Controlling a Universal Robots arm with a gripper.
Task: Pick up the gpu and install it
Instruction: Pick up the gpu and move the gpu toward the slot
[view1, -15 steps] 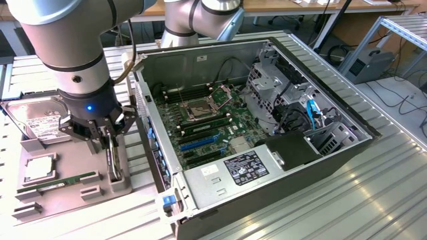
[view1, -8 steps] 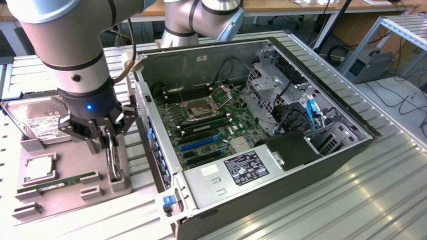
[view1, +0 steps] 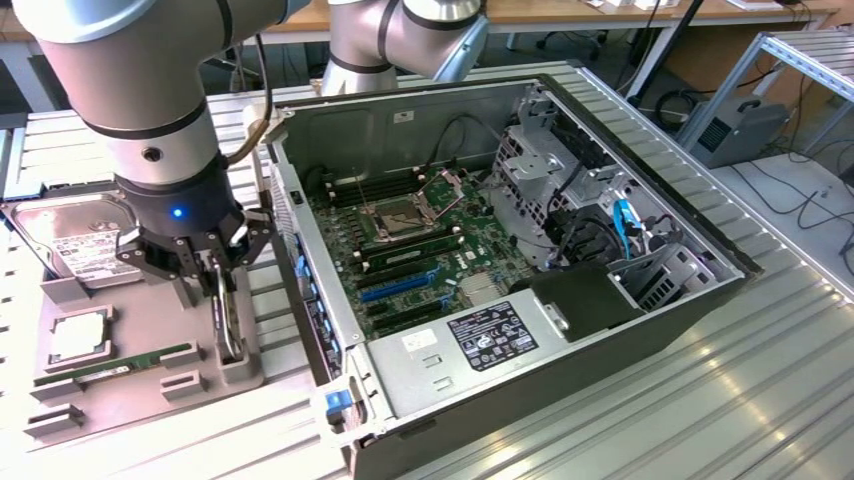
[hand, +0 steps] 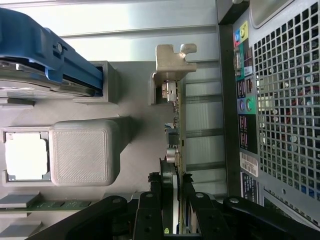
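Gripper (view1: 224, 295) (hand: 173, 210) positioned over gpu (view1: 236, 340) (hand: 179, 125); jaws part-closed, pinched on card's upper edge from both sides; gpu stood on edge in slot of grey tray (view1: 140, 310), just beside open computer case (view1: 400, 110), on exterior view's left; hard drive (view1: 80, 240), memory stick (view1: 114, 368) seated in same tray.

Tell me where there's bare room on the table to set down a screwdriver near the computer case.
Widest bare patch: the ribbed metal table on the exterior view's right of the open dark computer case. Crowded: the grey parts tray, where the gripper is at the thin dark gpu card; the gap between tray and case is narrow.
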